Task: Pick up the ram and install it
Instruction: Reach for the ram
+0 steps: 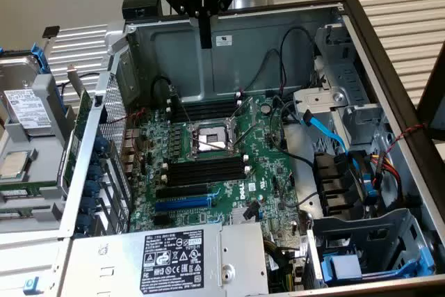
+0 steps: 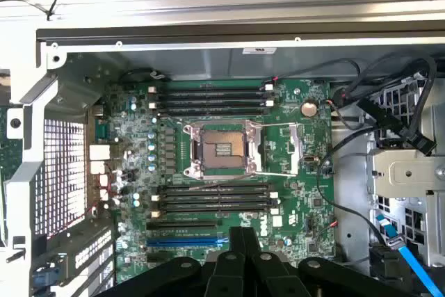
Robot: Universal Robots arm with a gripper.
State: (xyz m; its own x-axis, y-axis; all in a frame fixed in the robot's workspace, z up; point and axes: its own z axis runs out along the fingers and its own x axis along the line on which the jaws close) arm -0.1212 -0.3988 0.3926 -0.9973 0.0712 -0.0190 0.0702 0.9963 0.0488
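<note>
Gripper (image 1: 205, 41) hangs high over the open computer case (image 1: 278, 57), above its back wall, jaws together. Ram (image 1: 75, 144) looks to be the green strip standing just outside the case's mesh wall, on the exterior view's left, well apart from the gripper.

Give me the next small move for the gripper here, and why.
Probably travel toward the exterior view's left, out past the case. The gripper hangs high above the open case with no green stick seen in it, and both banks of memory slots look empty. Thin green boards outside the case on that side may be the ram, though I can't confirm it.
</note>
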